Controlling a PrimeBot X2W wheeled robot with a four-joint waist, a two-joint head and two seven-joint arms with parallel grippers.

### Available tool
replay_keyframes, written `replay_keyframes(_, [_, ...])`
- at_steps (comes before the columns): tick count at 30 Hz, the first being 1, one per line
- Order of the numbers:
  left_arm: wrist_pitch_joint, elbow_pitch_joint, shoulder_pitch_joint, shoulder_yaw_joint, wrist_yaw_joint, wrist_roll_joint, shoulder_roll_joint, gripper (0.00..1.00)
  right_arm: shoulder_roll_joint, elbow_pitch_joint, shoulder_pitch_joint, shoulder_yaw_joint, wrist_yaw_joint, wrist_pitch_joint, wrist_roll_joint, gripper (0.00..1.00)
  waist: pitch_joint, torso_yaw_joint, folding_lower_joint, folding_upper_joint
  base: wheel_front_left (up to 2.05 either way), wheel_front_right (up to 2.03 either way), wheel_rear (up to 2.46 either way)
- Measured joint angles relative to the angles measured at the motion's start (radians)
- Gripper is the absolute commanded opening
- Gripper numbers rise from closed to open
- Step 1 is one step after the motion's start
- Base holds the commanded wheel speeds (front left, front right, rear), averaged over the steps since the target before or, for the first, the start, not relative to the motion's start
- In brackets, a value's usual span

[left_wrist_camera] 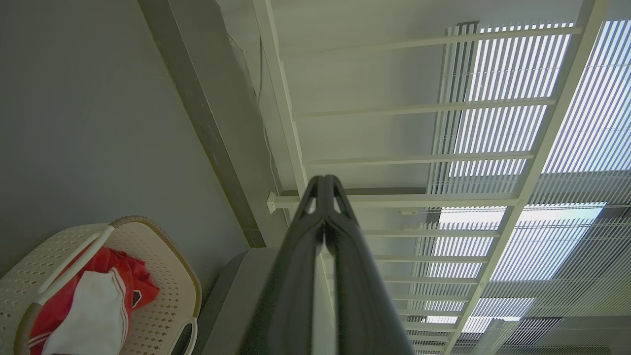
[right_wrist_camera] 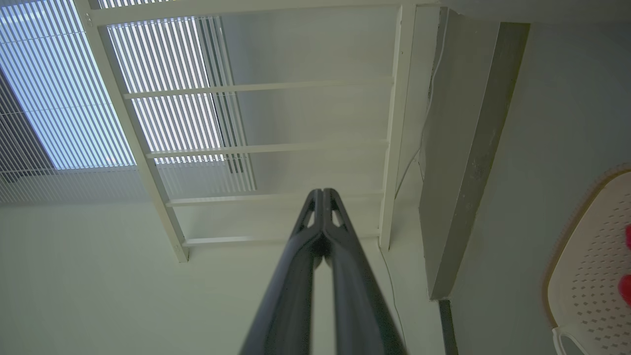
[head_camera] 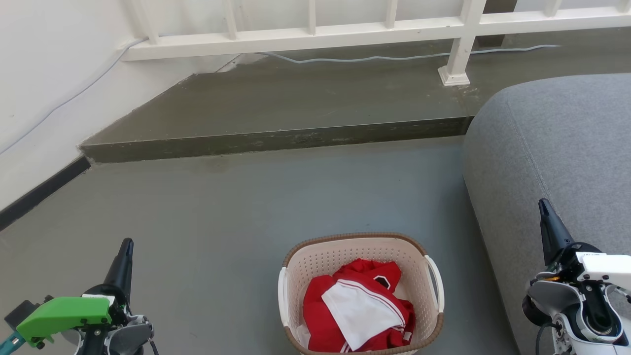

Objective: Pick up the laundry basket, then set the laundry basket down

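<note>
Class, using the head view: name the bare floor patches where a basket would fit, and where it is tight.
The widest bare floor lies between the step, the wall and the basket. The strip between basket and sofa is tight. The ledge above the step is bare up to the railing and cable.

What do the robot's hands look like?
Each has two long, dark, pointed fingers. The left gripper has a grey wrist with a bright green block. The right gripper has a white and grey wrist with a black cable.
</note>
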Motion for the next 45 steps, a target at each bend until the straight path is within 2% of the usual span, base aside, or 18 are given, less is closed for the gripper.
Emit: replay_keyframes(45, [0.0,0.0,0.0,0.0,0.0,0.0,0.0,0.0,0.0,0.0,0.0,0.0,0.0,0.0,0.0,0.0,0.0,0.0,0.0,0.0,0.0,0.0,0.0])
